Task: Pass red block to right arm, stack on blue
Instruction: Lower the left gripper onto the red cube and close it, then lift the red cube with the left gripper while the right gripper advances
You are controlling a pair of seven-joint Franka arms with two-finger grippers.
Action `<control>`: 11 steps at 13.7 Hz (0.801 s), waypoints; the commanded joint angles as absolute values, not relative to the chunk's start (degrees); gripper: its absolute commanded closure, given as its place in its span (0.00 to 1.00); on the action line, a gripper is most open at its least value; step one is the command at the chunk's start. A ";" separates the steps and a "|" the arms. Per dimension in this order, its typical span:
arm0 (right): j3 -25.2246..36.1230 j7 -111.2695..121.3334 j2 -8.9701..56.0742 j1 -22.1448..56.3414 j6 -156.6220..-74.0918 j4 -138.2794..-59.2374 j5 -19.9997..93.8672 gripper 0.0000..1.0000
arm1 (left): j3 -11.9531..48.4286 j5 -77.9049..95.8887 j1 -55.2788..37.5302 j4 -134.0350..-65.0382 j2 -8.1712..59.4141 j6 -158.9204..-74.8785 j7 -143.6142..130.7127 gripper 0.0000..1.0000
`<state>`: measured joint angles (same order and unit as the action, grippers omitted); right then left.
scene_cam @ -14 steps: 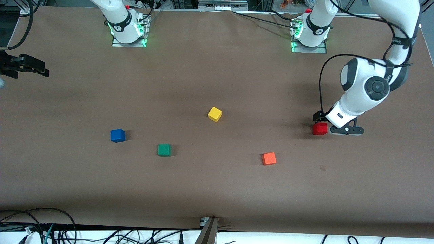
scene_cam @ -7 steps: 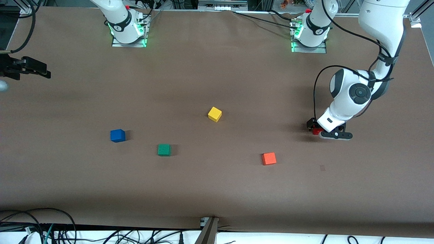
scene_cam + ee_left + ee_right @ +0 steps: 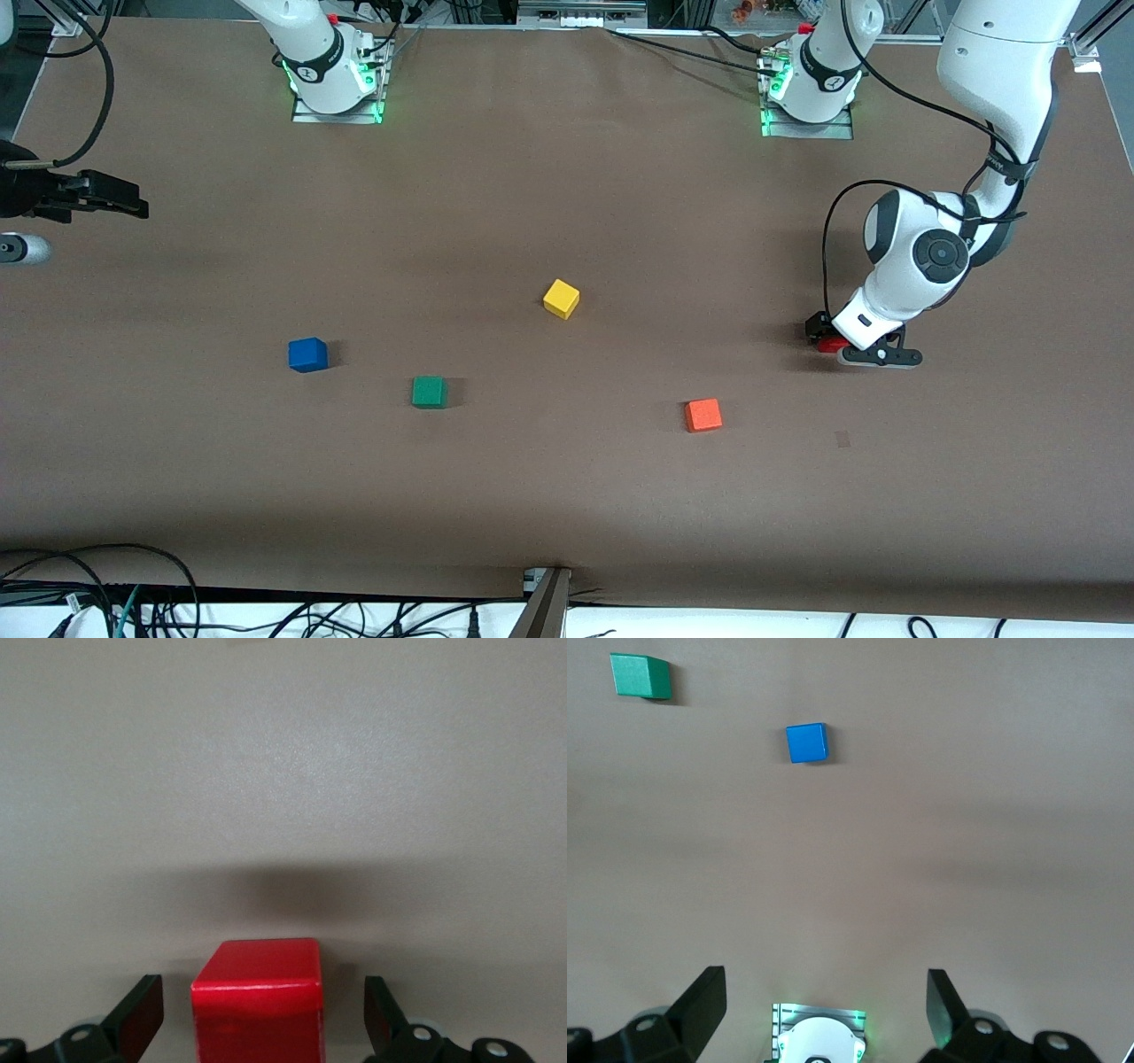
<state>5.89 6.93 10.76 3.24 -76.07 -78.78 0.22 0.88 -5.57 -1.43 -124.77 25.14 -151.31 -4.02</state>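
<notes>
The red block [image 3: 830,346] [image 3: 257,1005] rests on the table toward the left arm's end. My left gripper [image 3: 843,344] [image 3: 261,992] is down around it and open. One of its fingers [image 3: 142,1017] stands on each side, and a gap shows between block and finger on both sides. The blue cube [image 3: 307,354] [image 3: 806,742] sits on the table toward the right arm's end. My right gripper [image 3: 133,206] [image 3: 824,988] hangs open and empty over the table's edge at that end, well apart from the blue cube.
A yellow cube [image 3: 561,299] lies mid-table. A green cube [image 3: 429,392] [image 3: 640,676] sits beside the blue one. An orange cube [image 3: 702,415] lies nearer the front camera than the red block. Both arm bases [image 3: 337,84] stand along the back edge.
My left gripper has come down over the red block, which now sits between its fingers and is mostly covered in the front view. The right gripper has drifted slightly inward over the table.
</notes>
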 commanded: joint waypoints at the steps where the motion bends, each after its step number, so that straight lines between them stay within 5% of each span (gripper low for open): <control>1: 5.80 7.56 10.81 3.25 -75.06 -77.96 1.14 0.00 | 1.14 -6.68 -1.14 -125.33 25.40 -151.96 -3.95 0.14; 2: 5.71 7.47 10.90 3.16 -75.23 -77.96 1.23 0.00 | 1.14 -6.68 -1.06 -125.51 25.40 -151.53 -4.04 0.44; 4: 5.71 7.47 11.25 3.25 -75.15 -77.87 1.14 0.00 | 1.23 -6.68 -0.36 -125.51 25.31 -151.09 -4.13 0.71; 8: 5.54 7.65 11.34 3.25 -75.15 -77.96 1.32 0.00 | 2.28 -6.50 -0.97 -124.72 23.82 -150.38 -4.04 1.00; 11: 5.28 7.56 11.34 3.43 -75.15 -77.96 1.41 0.00 | 3.86 -6.42 -0.53 -124.63 21.72 -150.38 -2.73 1.00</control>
